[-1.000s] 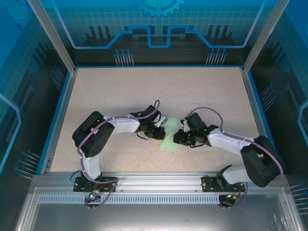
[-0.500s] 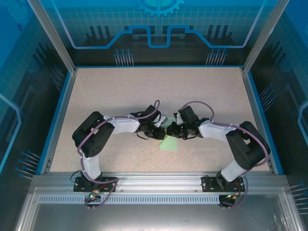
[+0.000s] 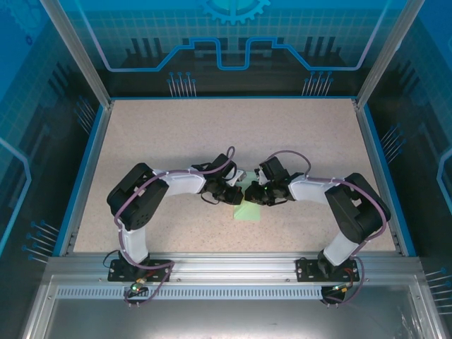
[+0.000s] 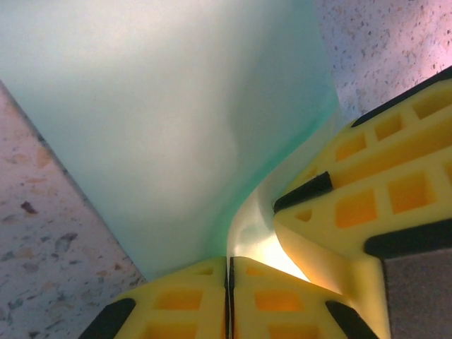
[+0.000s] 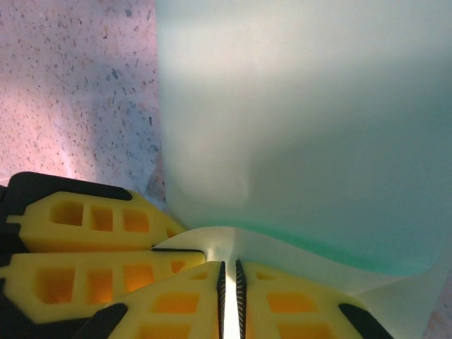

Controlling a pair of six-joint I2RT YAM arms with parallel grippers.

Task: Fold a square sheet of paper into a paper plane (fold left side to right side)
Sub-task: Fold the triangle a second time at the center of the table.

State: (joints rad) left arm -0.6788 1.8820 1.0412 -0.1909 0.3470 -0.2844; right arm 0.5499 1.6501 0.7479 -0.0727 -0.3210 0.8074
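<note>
Table (image 3: pixel 296 141): speckled beige top with a blue rim, lying all round the square sheet of paper (image 3: pixel 247 212).
Square sheet of paper: pale green, at the table's middle, one edge curled upward.
Left gripper (image 3: pixel 235 192): left of the sheet, yellow fingers pressed together on that raised edge.
Right gripper (image 3: pixel 253 192): right of the sheet, fingers slightly apart around the same edge.
Walls (image 3: pixel 233 42): blue circuit-patterned panels behind the sheet, framed by aluminium posts (image 3: pixel 74 49).

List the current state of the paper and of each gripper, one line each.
square sheet of paper: one edge lifted and curved upward, the rest lying flat on the table.
left gripper: jaws shut, pinching the paper's raised edge.
right gripper: jaws slightly open at the same raised edge, close beside the left gripper.
</note>
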